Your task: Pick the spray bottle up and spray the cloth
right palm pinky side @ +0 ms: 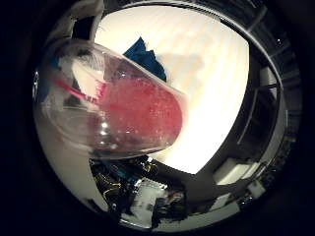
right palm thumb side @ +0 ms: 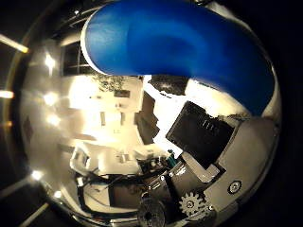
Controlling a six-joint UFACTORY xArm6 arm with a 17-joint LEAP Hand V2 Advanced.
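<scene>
Spray bottle (right palm pinky side: 123, 115) close against your palm, clear, smooth, slippery, part-full so moderately light. Blue head (right palm thumb side: 180, 47) fills thumb view. Cloth (right palm pinky side: 145, 58) on counter (right palm pinky side: 206, 98), bottle's 12 o'clock. Hand (right palm thumb side: 213, 170) closure: cannot tell. Grip neck under head.

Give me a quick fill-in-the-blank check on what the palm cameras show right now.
1. The clear spray bottle close to the palm holds ____ liquid.
2. The cloth lying on the white table is ____ in colour.
3. The bottle's spray head, filling much of the thumb side view, is ____.

Missing words: pink; blue; blue
</scene>
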